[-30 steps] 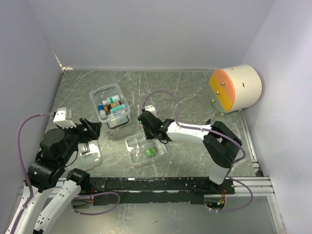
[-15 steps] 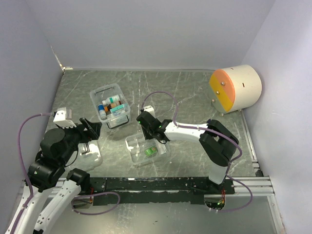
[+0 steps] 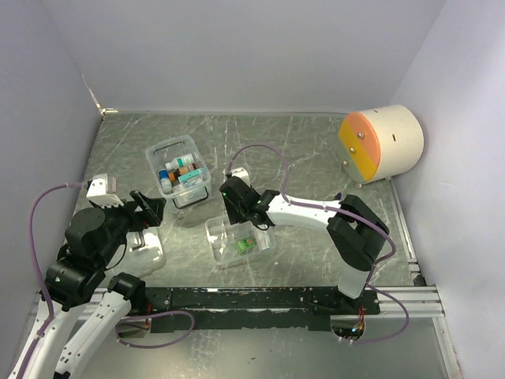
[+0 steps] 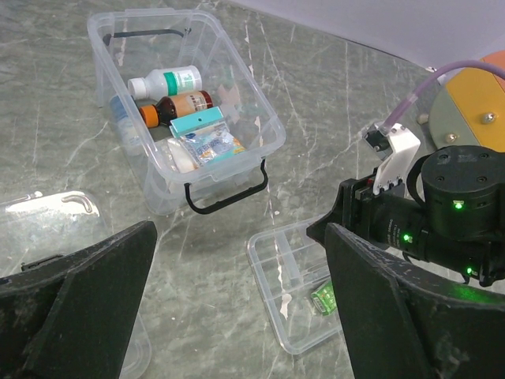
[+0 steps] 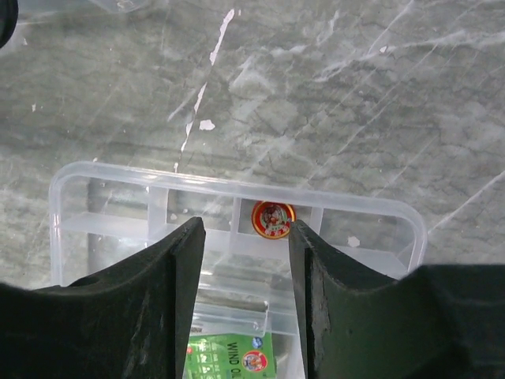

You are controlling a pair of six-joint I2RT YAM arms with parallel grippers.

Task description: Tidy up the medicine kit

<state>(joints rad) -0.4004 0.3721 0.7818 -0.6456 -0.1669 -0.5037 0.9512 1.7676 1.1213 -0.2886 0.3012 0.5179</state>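
The medicine kit's clear box (image 3: 179,170) stands open at the back left, holding bottles and packets (image 4: 185,118). Its black wire latch (image 4: 227,196) hangs at the near end. Its clear lid (image 3: 144,246) lies at the left, below my left gripper (image 3: 147,207), which is open and empty. The clear divided tray insert (image 3: 239,241) lies in the middle with a green packet (image 3: 245,245) in it. My right gripper (image 5: 243,237) hovers open and empty over the tray's far edge. A small red round tin (image 5: 273,219) sits in a far compartment, just beyond the right fingertip.
A large cream-and-orange cylinder (image 3: 381,142) stands at the back right by the wall. Purple cables loop from both wrists. A black rail (image 3: 260,298) runs along the near table edge.
My right gripper has shifted a little to the left and away from the bases, above the tray's far edge. The left arm has not moved.
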